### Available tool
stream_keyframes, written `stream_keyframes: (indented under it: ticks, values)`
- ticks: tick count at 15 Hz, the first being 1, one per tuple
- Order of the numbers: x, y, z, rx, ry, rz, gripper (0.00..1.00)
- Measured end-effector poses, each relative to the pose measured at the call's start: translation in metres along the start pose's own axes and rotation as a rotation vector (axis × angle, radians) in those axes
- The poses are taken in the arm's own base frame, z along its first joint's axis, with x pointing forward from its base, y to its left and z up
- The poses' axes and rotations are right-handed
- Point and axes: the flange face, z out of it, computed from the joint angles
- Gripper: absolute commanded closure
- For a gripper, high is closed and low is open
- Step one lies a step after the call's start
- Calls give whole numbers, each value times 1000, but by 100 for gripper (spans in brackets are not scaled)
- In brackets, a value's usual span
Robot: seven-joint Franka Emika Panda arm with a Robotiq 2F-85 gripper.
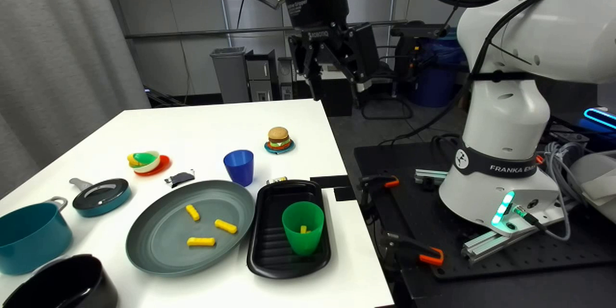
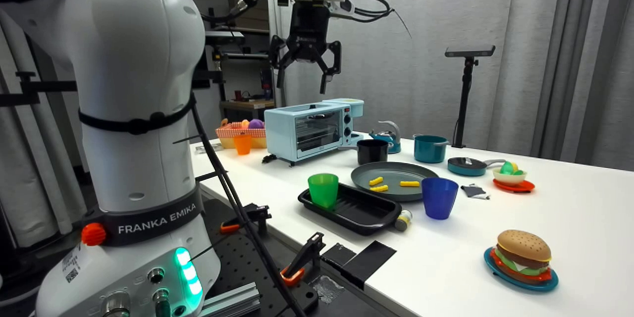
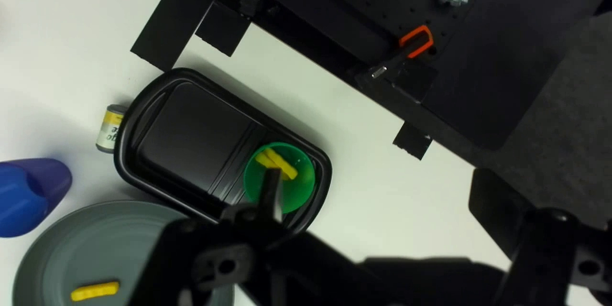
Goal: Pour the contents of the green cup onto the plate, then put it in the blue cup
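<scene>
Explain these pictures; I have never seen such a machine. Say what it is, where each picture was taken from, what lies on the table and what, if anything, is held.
This is a white, jointed robot arm ending in a black two-fingered gripper. Two pictures are taken from spots outside the robot; the third, taken from its wrist, looks down past the gripper.

On the white table, a small bright green plastic cup stands upright in a black rectangular tray, with yellow stick-shaped pieces inside. Three more yellow pieces lie on the large, round grey-green plate beside the tray. Close to the plate stands a small deep blue plastic cup. A brown-topped toy hamburger sits farther off.

Nothing is held: the gripper hangs open in the air.
</scene>
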Motion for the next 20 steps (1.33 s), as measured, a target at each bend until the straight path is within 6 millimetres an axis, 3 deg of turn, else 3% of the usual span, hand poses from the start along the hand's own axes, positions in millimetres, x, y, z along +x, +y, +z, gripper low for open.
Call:
stream_keyframes:
  ticks: [4,9,20]
  values:
    - [-8,13,11,-43,-37,-205,0]
    - [-5,24,15,-126,9,-403,0]
    - [13,28,39,-179,59,-610,0]
